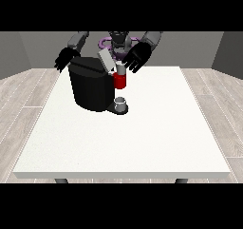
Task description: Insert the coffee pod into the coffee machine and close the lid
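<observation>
A black coffee machine (91, 88) stands on the white table (142, 133) toward its far left. Its grey lid (106, 60) is tilted up at the machine's top right. Below the lid the red pod holder sticks out, and a small grey cup (121, 102) sits on the machine's base under it. The silver-grey coffee pod shows at the holder's top. The hand at the view's right (136, 57) hovers with spread fingers just right of the lid. Behind the machine's upper left corner the hand at the view's left (65, 59) hangs with fingers spread.
The table's near edge (123, 175) runs across the bottom of the scene. Wood flooring surrounds the table, and grey walls stand behind the robot.
</observation>
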Controlling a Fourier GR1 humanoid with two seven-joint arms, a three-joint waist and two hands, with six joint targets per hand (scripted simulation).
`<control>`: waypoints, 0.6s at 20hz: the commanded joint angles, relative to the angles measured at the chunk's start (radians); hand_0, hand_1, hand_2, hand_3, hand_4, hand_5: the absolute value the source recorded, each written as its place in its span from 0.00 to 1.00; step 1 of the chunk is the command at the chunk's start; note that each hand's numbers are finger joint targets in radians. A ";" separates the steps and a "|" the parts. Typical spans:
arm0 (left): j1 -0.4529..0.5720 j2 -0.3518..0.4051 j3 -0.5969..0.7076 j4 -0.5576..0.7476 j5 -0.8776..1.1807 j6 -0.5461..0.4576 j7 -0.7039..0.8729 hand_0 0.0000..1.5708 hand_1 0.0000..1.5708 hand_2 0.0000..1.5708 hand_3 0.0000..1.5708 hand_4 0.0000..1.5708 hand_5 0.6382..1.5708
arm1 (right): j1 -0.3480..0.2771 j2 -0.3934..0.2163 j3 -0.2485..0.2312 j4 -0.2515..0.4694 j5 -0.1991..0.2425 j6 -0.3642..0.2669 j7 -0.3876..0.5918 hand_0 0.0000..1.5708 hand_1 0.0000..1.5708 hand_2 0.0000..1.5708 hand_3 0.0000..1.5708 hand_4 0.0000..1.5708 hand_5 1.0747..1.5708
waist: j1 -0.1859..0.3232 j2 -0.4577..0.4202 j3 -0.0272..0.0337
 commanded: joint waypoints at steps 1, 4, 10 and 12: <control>0.006 -0.005 0.009 0.018 -0.004 0.016 -0.011 0.78 0.78 0.82 0.77 0.33 1.00 | 0.018 0.024 0.024 -0.034 0.004 -0.003 -0.018 0.00 0.00 0.00 0.00 0.33 1.00 | -0.021 0.017 -0.0001; -0.030 0.008 0.010 0.017 -0.011 -0.003 0.007 0.77 0.77 0.80 0.76 0.32 1.00 | 0.000 -0.008 -0.002 -0.023 -0.015 0.020 0.005 0.00 0.00 0.00 0.00 0.33 1.00 | -0.027 0.021 -0.0001; 0.010 -0.034 -0.011 0.004 -0.017 -0.019 -0.017 0.76 0.76 0.81 0.76 0.32 1.00 | 0.037 0.033 0.009 0.006 0.017 -0.037 -0.024 0.00 0.00 0.00 0.00 0.29 1.00 | 0.026 -0.016 -0.0001; 0.030 -0.090 -0.016 -0.008 -0.028 0.045 0.015 0.77 0.77 0.81 0.77 0.33 1.00 | 0.039 -0.009 -0.028 0.028 -0.021 0.020 -0.062 0.00 0.00 0.00 0.00 0.29 1.00 | 0.014 -0.005 0.0002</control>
